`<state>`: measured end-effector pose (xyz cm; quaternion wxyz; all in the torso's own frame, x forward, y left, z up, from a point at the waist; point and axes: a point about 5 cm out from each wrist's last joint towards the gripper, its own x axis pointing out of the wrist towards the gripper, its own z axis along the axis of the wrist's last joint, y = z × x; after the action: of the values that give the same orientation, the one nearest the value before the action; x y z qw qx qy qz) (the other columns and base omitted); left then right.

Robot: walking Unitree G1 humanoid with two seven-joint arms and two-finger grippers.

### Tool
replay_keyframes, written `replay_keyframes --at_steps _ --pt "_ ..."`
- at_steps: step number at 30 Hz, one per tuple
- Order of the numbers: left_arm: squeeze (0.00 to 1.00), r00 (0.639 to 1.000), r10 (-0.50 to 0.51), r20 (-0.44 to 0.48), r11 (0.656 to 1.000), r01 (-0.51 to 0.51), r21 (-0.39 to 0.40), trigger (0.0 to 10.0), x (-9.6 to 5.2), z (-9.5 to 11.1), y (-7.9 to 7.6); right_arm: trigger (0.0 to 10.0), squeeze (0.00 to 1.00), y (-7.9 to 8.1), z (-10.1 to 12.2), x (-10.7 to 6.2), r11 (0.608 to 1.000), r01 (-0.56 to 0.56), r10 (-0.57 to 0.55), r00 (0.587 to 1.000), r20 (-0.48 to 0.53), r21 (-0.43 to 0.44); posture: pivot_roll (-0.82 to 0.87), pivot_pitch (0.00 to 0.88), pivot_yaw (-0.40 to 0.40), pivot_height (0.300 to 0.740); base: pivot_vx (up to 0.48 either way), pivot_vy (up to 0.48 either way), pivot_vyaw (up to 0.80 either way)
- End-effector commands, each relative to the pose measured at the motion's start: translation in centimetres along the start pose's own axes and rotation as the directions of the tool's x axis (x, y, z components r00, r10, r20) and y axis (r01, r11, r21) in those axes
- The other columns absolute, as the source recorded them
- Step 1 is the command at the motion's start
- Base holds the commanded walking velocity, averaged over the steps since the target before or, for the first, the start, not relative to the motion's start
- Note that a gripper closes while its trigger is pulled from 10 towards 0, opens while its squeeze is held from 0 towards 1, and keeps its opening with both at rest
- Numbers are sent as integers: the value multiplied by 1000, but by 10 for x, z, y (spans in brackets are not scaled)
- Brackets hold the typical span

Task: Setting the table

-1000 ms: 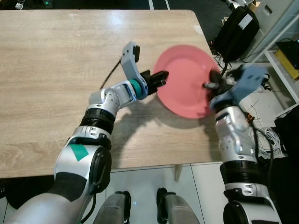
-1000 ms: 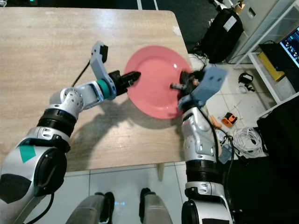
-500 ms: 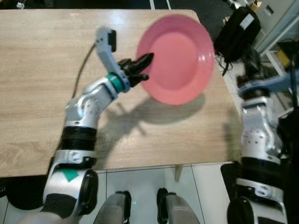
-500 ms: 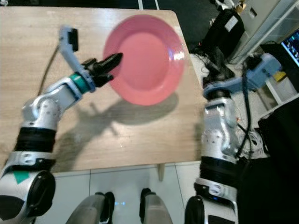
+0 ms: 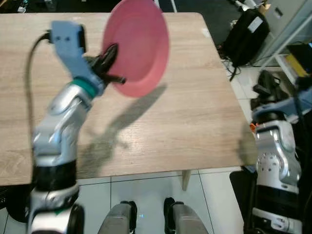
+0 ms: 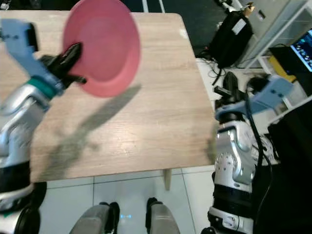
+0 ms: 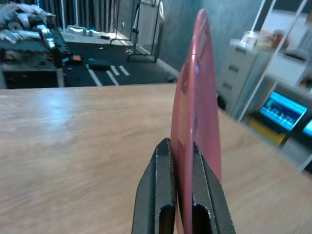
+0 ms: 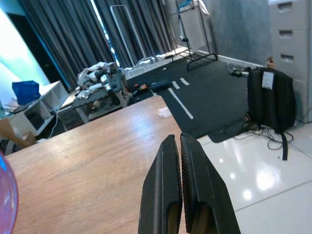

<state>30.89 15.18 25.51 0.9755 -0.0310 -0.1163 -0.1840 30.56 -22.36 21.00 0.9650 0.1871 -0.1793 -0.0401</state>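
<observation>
A pink plate (image 5: 139, 46) hangs tilted on its edge above the wooden table (image 5: 185, 112), toward the middle of its far part. My left gripper (image 5: 108, 61) is shut on the plate's rim; in the left wrist view the rim (image 7: 195, 97) stands edge-on between the two black fingers (image 7: 161, 185). My right gripper (image 8: 176, 146) is shut with nothing in it. The right arm (image 5: 273, 141) is off the table's right edge, above the tiled floor.
A black backpack (image 5: 247, 36) stands on the floor past the table's right far corner. Shelving with a lit screen (image 6: 302, 48) is at the far right. Cables lie on the floor by the right arm. My legs (image 5: 146, 214) are at the table's near edge.
My left arm has lifted the plate and carried it left across the table, tipping it more upright. The right arm has moved off the table's right edge.
</observation>
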Motion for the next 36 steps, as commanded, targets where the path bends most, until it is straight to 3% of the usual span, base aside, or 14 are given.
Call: replay_keyframes --at_steps 1,2,3,5,10,15,20,25,26,28,29,31,34,36 --pt "0 1000 -2 14 998 1 70 10000 -2 6 -6 10000 0 2 -1 -2 1000 -11 10 1000 -12 -17 76 44 7 740 0 0 0" --pt "0 1000 -2 14 998 1 70 10000 -2 6 -6 10000 0 2 -1 -2 1000 -11 10 1000 -12 -17 76 44 7 740 0 0 0" --pt "0 999 14 34 988 -19 151 10000 -6 9 -8 10000 0 10 -3 -5 998 -50 49 999 -21 -48 83 34 -1 740 0 0 0" --pt "0 999 18 45 984 -26 175 10000 -7 10 -8 10000 0 13 -5 -6 997 -68 67 997 -29 -44 82 28 -3 740 0 0 0" --pt "0 993 91 77 995 -94 26 10000 -5 10 -4 10000 0 19 -9 -5 997 -76 77 996 -42 24 76 27 -8 740 0 0 0" --pt "0 984 144 103 989 -140 -40 10000 1 12 -4 10000 0 20 -11 -2 996 -64 66 997 -47 56 76 30 -18 740 0 0 0" --pt "0 989 122 80 986 -131 107 10000 6 -4 -14 10000 0 21 -18 4 998 -56 59 996 -60 36 73 29 -16 740 0 0 0" --pt "0 987 135 86 976 -148 163 10000 6 -8 -14 10000 0 21 -21 4 998 -56 57 996 -62 23 71 26 -15 740 0 0 0" --pt "0 983 152 104 963 -171 208 10000 6 -9 -12 10000 0 21 -22 3 998 -56 57 997 -60 13 68 26 -14 740 0 0 0" --pt "0 974 127 189 902 -192 386 10000 3 -9 -11 10000 0 21 -24 2 998 -58 58 997 -54 5 67 28 -15 740 0 0 0" --pt "0 971 76 228 848 -183 497 10000 2 -9 -14 10000 0 21 -24 2 998 -65 65 997 -49 -7 67 30 -18 740 0 0 0" --pt "0 967 51 248 828 -180 530 10000 1 -9 -16 10000 0 22 -24 2 997 -77 76 996 -43 -22 64 32 -19 740 0 0 0" --pt "0 962 82 260 885 -190 424 10000 3 -4 -14 10000 0 24 -22 3 995 -97 96 995 -36 -35 66 31 -20 740 0 0 0" --pt "0 961 89 264 901 -190 390 10000 5 -2 -14 10000 0 24 -21 4 995 -96 95 995 -34 -29 68 31 -22 740 0 0 0"
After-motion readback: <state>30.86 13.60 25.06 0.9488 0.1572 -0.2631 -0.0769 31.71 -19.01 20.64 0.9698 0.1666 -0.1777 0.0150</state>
